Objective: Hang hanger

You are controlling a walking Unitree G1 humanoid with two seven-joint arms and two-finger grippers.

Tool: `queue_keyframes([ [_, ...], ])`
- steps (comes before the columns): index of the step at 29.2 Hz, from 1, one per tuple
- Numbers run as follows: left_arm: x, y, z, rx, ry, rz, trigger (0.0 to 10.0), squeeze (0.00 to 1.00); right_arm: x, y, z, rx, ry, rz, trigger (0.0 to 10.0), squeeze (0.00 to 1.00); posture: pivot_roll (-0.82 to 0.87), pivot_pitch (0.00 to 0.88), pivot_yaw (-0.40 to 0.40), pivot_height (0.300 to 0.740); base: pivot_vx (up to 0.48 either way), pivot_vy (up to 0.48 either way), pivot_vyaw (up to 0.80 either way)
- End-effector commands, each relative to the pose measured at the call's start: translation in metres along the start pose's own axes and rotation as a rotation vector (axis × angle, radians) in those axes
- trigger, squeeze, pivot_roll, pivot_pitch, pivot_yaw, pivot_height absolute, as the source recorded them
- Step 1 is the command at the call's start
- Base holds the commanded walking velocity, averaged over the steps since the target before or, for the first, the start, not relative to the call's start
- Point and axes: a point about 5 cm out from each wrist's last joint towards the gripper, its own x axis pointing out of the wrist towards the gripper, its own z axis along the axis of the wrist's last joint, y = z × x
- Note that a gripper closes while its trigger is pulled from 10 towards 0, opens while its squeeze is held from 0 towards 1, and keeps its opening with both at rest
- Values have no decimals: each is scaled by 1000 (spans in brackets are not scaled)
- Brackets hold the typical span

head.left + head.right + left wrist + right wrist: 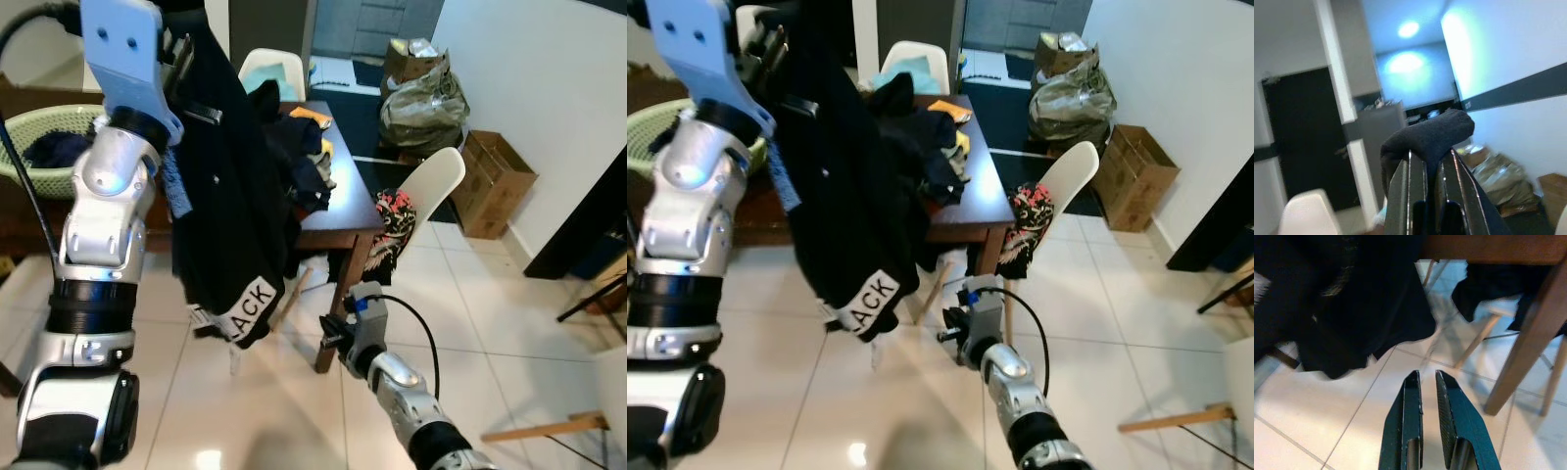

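A black garment [230, 186] with a white band lettered "LACK" hangs from my raised left gripper [178, 51] at the upper left, its hem well above the tiled floor. In the left wrist view the left gripper [1431, 159] is shut on a fold of dark fabric [1430, 134]. I cannot make out a hanger inside the cloth. My right gripper [1426, 377] is low over the floor tiles beside the table leg [1528, 347], fingers slightly apart and holding nothing. The right arm [392, 377] reaches in from the bottom centre.
A dark wooden table [338, 220] carries a pile of clothes [294, 147]. White chairs [436, 181] stand around it, one draped with a floral cloth [390, 230]. A green laundry basket [44, 137] sits at left. Bags [421, 98] and cardboard boxes [495, 181] line the right wall.
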Motion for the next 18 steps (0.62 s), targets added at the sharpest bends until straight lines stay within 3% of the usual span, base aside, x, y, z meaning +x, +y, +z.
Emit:
queue_keyframes([
  [1, 2, 6, 8, 30, -37, 7, 10000, 0, 1, 0, 4, 9, -11, -1, 10000, 0, 10, 14, -104, 740, 398, 0, 0],
  [12, 10, 17, 30, 145, -77, -19, 10000, 0, 2, 3, 21, 60, -142, -10, 10000, 0, 18, 15, -104, 740, 399, 0, 0],
  [14, 17, 27, 47, 223, -122, -25, 10000, 0, 2, 1, 30, 84, -208, -23, 10000, 0, 27, 16, -110, 740, 398, 0, 0],
  [17, 17, 27, 47, 223, -122, -25, 10000, 0, 2, 1, 30, 84, -208, -23, 10000, 0, 27, 16, -110, 740, 398, 0, 0],
  [18, 21, 33, 53, 254, -140, -20, 10000, 0, 2, 1, 32, 89, -219, -22, 10000, 0, 33, 16, -114, 740, 401, 0, 0],
])
